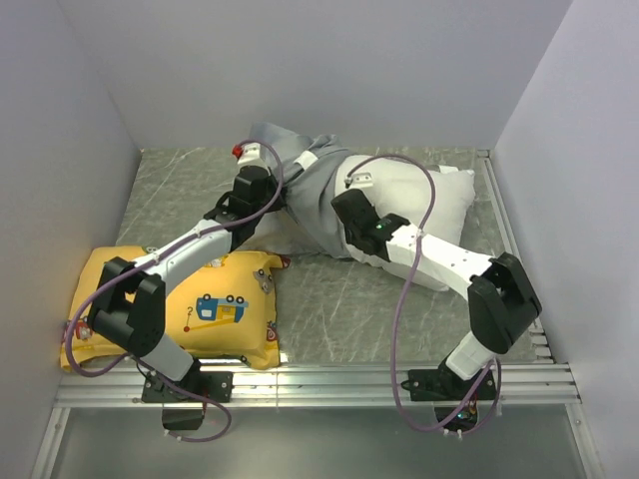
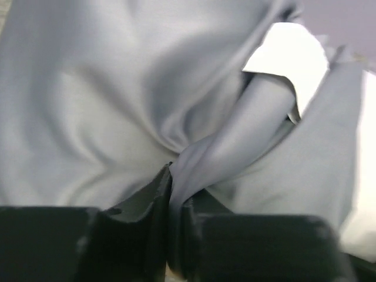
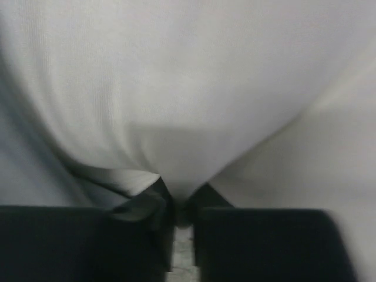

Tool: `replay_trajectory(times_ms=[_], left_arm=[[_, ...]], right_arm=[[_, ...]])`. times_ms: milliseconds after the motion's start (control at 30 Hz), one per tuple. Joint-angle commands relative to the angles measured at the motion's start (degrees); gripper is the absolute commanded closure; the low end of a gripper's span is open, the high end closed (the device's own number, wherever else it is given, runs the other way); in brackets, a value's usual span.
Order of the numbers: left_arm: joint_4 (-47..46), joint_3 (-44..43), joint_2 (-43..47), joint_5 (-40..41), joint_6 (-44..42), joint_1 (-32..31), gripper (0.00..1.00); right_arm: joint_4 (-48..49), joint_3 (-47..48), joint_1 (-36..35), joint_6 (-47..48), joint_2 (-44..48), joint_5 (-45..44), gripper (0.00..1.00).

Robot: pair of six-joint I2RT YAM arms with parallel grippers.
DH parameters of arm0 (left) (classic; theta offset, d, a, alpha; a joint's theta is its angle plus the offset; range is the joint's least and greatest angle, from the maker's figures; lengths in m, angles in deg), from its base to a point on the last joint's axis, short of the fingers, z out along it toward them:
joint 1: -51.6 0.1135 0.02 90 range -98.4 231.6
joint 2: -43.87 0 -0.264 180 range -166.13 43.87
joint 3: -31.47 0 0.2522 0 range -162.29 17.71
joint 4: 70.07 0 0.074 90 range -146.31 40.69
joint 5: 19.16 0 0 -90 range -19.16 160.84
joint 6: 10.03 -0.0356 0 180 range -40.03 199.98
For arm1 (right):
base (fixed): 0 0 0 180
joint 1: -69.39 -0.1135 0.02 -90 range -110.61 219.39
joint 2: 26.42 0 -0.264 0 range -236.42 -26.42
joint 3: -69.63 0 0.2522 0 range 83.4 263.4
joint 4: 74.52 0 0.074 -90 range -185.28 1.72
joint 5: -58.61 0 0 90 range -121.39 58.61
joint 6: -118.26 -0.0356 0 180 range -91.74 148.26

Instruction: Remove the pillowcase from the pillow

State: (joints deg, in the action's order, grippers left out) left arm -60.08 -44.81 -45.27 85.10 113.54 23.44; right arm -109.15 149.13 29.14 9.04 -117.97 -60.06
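Looking down from the top camera, I saw a bench [image 1: 329, 299] with a grey-green marbled top, boxed in by plain pale walls [image 1: 300, 60] at the left, back and right. Silver rails [image 1: 329, 384] ran across its near edge, and both arm bases were bolted there. Purple cables [image 1: 399, 309] looped along each arm.

A yellow cushion [image 1: 230, 334] printed with a blue vehicle lay flat at the near left corner, close to the left wall. The left arm [image 1: 190, 249] reached over it toward the back of the bench.

The pillow [image 1: 439, 200] lay at the far side, right of centre, its white right end bare and near the right wall. The pillowcase [image 1: 310, 195] was bunched in grey folds over the pillow's left end, heaped toward the back wall.

On the left wrist view, the left jaws were pressed together on a twisted fold of the pillowcase [image 2: 106, 106], the cloth drawn into creases that ran to the pinch. A white label on the pillowcase [image 2: 288, 47] showed at the upper right.

The right arm [image 1: 449, 261] came in from the near right and lay across the pillow's front edge. On the right wrist view, the right jaws were pinching a tuck of the pillow [image 3: 188, 88], and white cloth filled everything above them. Between those jaws, low down, I could make out a sliver of the marbled bench [image 3: 183, 258].
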Motion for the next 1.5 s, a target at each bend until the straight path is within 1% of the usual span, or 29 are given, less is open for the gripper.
replay_trajectory(times_ms=[0, 33, 67, 100, 133, 200, 300, 367, 400, 433, 500, 567, 667, 733, 767, 833, 900, 967, 1000, 1033, 1067, 1100, 1133, 1200, 1233, 1267, 1333, 1400, 1467], left_arm=[[-1.24, -4.27, 1.69, -2.22, -2.53, -0.75, 0.81], [-1.59, -4.62, 2.13, -2.48, -3.14, -0.75, 0.74], [-1.94, -5.50, 3.18, -3.44, -4.46, -1.19, 0.58], [-2.03, -6.03, 3.88, -3.89, -5.17, -1.63, 0.50], [-2.03, -6.47, 5.54, -3.63, -5.96, -2.85, 0.38], [-1.24, -7.96, 7.57, -0.92, -7.72, -4.61, 0.28], [0.77, -8.14, 12.05, 3.38, -8.34, -8.30, 0.22], [1.05, -5.61, 15.39, 4.37, -7.29, -11.38, 0.20], [1.22, -4.46, 16.36, 6.63, -6.93, -12.61, 0.20], [1.05, -3.32, 17.59, 8.22, -6.50, -15.40, 0.19], [0.08, 0.55, 18.04, 9.90, -5.09, -17.70, 0.19], [-2.02, 3.35, 17.08, 10.70, -3.60, -20.17, 0.18], [-2.91, 3.73, 13.57, 11.39, -2.80, -23.51, 0.18], [-1.07, 1.80, 9.98, 13.85, -2.71, -25.96, 0.18], [2.16, 1.01, 8.65, 17.17, -1.75, -26.24, 0.18], [3.59, 0.12, 6.19, 20.61, -0.17, -26.24, 0.18], [4.21, 1.17, 6.00, 24.83, 0.10, -26.24, 0.20], [2.47, 2.66, 6.35, 26.51, 0.01, -25.11, 0.35], [2.54, 2.93, 6.52, 26.69, 0.10, -24.23, 0.45], [3.06, 3.37, 6.96, 26.78, 0.54, -21.35, 0.72], [3.50, 3.72, 7.31, 26.26, 1.58, -19.32, 0.83], [3.33, 4.33, 7.93, 24.69, 1.86, -17.04, 0.91], [3.07, 5.99, 9.41, 24.33, 2.12, -12.49, 1.00], [1.32, 8.19, 10.74, 22.58, 3.26, -7.46, 1.00], [1.40, 9.86, 11.18, 21.96, 4.05, -2.39, 1.00], [1.40, 10.57, 11.27, 21.08, 6.06, 0.01, 1.00], [-0.53, 12.94, 11.27, 16.25, 7.82, 5.63, 1.00], [-2.11, 14.00, 11.01, 13.44, 8.18, 7.24, 1.00], [-4.05, 13.92, 10.75, 9.13, 7.14, 6.72, 1.00]], right_arm=[[-4.53, 6.14, 0.08, -2.92, 1.71, -0.26, 1.00], [-5.06, 7.03, 0.17, -2.93, 3.03, 1.49, 1.00], [-7.50, 9.74, 0.26, -2.93, 4.87, 2.03, 1.00], [-8.83, 11.42, 0.35, -2.93, 5.58, 2.82, 1.00], [-10.24, 13.17, 0.87, -2.84, 6.37, 3.43, 1.00], [-13.31, 18.01, 1.22, -2.40, 6.73, 3.61, 1.00], [-15.95, 23.11, 2.37, -2.05, 7.17, 4.76, 1.00], [-16.66, 25.74, 3.33, -2.05, 7.52, 6.24, 1.00], [-17.01, 26.46, 3.60, -2.05, 7.52, 6.86, 1.00], [-17.11, 27.07, 3.77, -2.05, 7.70, 7.22, 1.00], [-17.63, 28.74, 3.95, -2.13, 7.70, 7.13, 1.00], [-17.81, 29.88, 4.13, -2.40, 7.70, 7.66, 1.00], [-18.51, 30.68, 4.04, -2.66, 7.70, 7.75, 1.00], [-18.95, 30.68, 4.04, -2.66, 8.14, 7.49, 1.00], [-19.04, 30.33, 4.13, -2.66, 8.49, 7.48, 1.00], [-18.60, 29.19, 4.04, -2.49, 10.06, 7.22, 1.00], [-17.90, 27.35, 4.30, -2.66, 11.30, 7.05, 1.00], [-17.63, 26.21, 4.74, -2.66, 12.62, 7.22, 1.00], [-17.72, 25.94, 5.09, -2.66, 12.97, 7.13, 1.00], [-17.81, 25.76, 5.35, -2.66, 13.58, 7.13, 1.00], [-18.07, 25.59, 6.14, -2.66, 13.94, 7.13, 1.00], [-17.99, 25.32, 6.67, -2.57, 14.38, 7.22, 1.00], [-17.90, 24.54, 7.02, -2.57, 15.42, 7.13, 1.00], [-17.81, 23.65, 9.13, -2.75, 16.40, 7.57, 1.00], [-17.90, 22.78, 10.09, -3.01, 17.18, 8.09, 1.00], [-17.81, 22.16, 10.97, -3.10, 17.71, 8.53, 1.00], [-17.20, 20.15, 13.35, -3.19, 19.30, 9.76, 1.00], [-16.32, 19.00, 15.10, -3.19, 19.92, 10.99, 1.00], [-15.88, 18.55, 15.55, -3.01, 19.22, 11.17, 1.00]])
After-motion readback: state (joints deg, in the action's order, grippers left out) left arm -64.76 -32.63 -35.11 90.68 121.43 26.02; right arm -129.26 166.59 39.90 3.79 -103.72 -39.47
